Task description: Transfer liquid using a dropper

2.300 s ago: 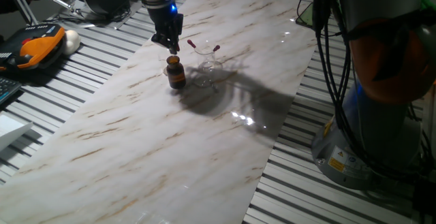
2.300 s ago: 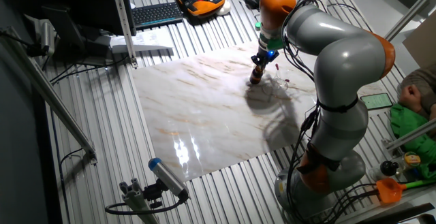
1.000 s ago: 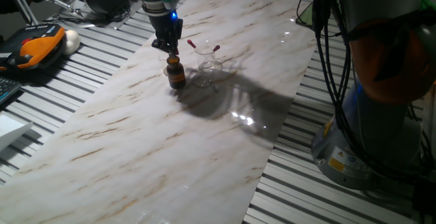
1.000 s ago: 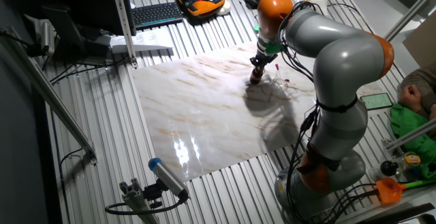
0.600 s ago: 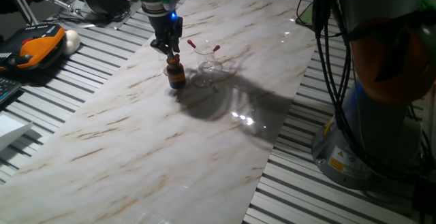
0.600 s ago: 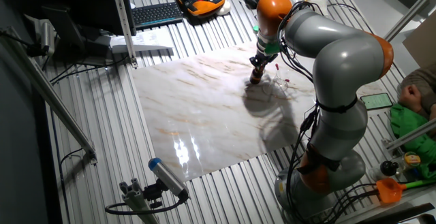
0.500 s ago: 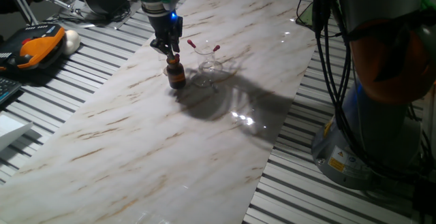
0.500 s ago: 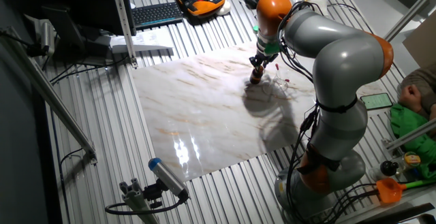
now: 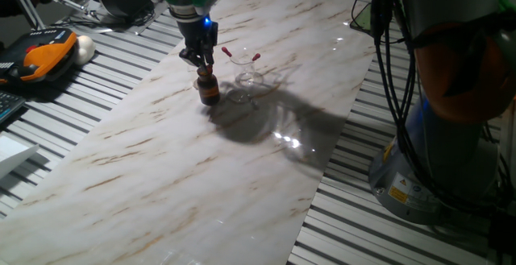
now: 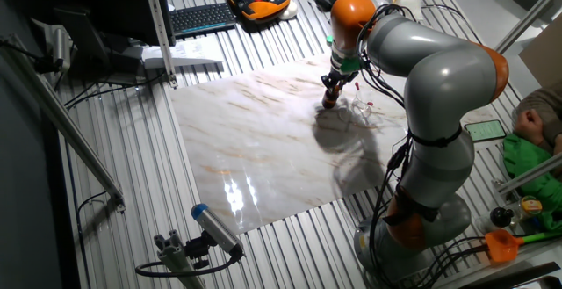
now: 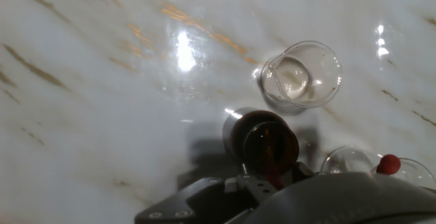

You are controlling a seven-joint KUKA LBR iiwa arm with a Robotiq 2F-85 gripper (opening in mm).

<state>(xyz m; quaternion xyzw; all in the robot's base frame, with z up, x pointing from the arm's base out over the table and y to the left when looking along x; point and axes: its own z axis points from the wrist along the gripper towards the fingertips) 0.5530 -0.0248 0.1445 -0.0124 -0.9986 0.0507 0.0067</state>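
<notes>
Hand view looks straight down on a marble slab [image 11: 82, 115], and right under the camera stands a brown bottle [image 11: 262, 141], mouth open and dark. Just beyond it sits a small clear beaker [image 11: 302, 74], apart from the bottle. At the lower right, a second glass [image 11: 347, 160] peeks out beside the hand, with a red bulb [image 11: 388, 163] of one pipette showing at its rim.

One fixed view gives the side picture: bottle [image 9: 209, 87] upright on the slab [image 9: 161, 160], a clear glass [image 9: 248, 75] just beside it with two red-tipped pipettes [image 9: 240, 55] leaning out of it. An orange pendant [image 9: 47, 53] lies well off to the side on the slatted table [image 9: 419, 233].

Gripper [image 9: 198, 58] hangs directly over the bottle's neck, fingertips partly open, practically at the mouth. Whether a dropper is pinched between them, I cannot tell, since nothing thin and clear shows up there. The other fixed view has the gripper [image 10: 331, 83] in the same spot, too small to settle it.
</notes>
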